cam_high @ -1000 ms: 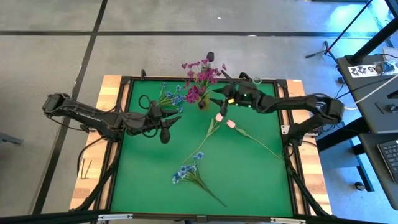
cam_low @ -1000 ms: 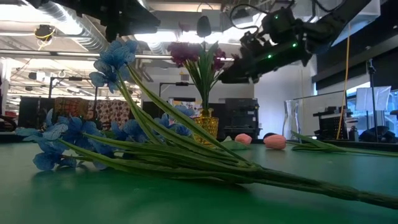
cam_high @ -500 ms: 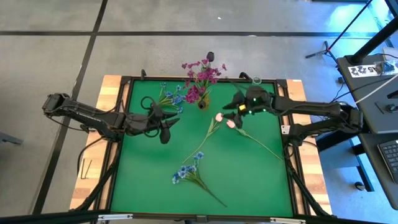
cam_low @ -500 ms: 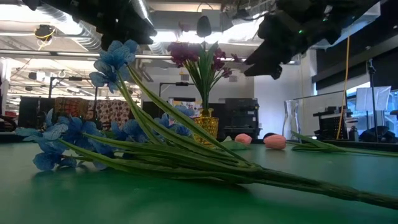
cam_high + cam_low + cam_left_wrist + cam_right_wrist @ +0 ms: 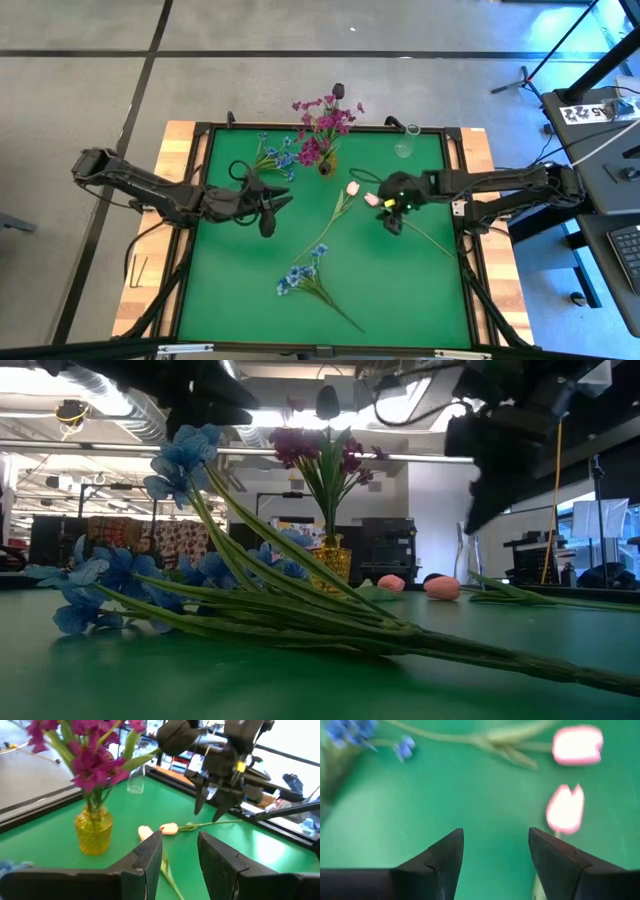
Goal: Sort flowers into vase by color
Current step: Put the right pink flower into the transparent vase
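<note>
The right pincer (image 5: pixel 391 222) hangs over the green table (image 5: pixel 420 300) with its fingers spread and nothing between them, poised just beside the stem of one pale pink tulip (image 5: pixel 371 199). A second tulip (image 5: pixel 352 187) lies close by, the two blooms almost touching, their stems running off in different directions. In the right wrist view both blooms sit ahead of the dark fingertips (image 5: pixel 447 851), one tulip (image 5: pixel 565 809) nearer than the other (image 5: pixel 577 745).

The main risk is a poor catch. The stem is thin and lies flat on the table, so the fingers may close above it or pinch only a leaf, and the flower would likely slip or swing on lifting. With the blooms so near each other, a slightly misplaced descent could drag the neighbouring tulip along or push both aside.

The left pincer (image 5: pixel 272 208) waits, released and empty, near the yellow vase (image 5: pixel 326 166) holding magenta sprays (image 5: pixel 322 125); a carry toward the vases could crowd it. The small clear vase (image 5: pixel 404 148) near the back edge looks light and could tip if a long stem knocks it. One blue spray (image 5: pixel 296 277) lies at the front, another (image 5: pixel 277 156) beside the yellow vase.
</note>
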Controlling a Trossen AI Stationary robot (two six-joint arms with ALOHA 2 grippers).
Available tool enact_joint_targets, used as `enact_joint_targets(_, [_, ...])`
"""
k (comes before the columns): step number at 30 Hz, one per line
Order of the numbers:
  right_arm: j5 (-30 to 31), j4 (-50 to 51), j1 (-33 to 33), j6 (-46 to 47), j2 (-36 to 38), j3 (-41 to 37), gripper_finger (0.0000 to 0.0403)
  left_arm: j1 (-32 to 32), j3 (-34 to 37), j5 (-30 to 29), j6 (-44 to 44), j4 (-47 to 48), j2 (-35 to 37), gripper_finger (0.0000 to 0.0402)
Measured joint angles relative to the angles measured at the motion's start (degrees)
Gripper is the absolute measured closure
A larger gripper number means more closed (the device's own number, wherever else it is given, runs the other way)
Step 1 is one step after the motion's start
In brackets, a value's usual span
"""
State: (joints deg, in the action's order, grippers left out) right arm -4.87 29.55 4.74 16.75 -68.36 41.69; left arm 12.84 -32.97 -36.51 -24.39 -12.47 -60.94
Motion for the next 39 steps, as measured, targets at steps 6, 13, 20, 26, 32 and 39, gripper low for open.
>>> enact_joint_targets(6, [4.61,10.63,-2.6,8.02,0.0,0.0,0.0181,0.33,0.0,-0.02,3.56,-6.94,-3.69,0.0281])
enact_joint_targets(13, [8.85,16.84,-2.49,13.16,-0.02,-2.21,0.0181,0.33,0.0,-0.02,5.4,-14.05,-8.7,0.0281])
enact_joint_targets(20, [6.81,16.29,-2.52,13.11,-0.55,-6.41,0.0181,1.47,0.0,0.0,5.11,-19.66,-9.38,0.0281])
enact_joint_targets(26, [6.87,11.99,-2.52,12.95,-0.55,-9.16,0.0181,2.34,-0.02,-0.04,5.1,-20.27,-9.38,0.0281])
enact_joint_targets(32, [7.09,6.12,-2.51,11.43,-0.55,-12.51,0.0181,2.32,-0.08,-0.06,4.48,-20.36,-11.08,0.0281])
enact_joint_targets(39, [9.45,5.75,-2.5,12.86,-0.52,-14.19,0.0181,2.32,-0.09,-1.08,3.6,-23.36,-17.78,0.0281])
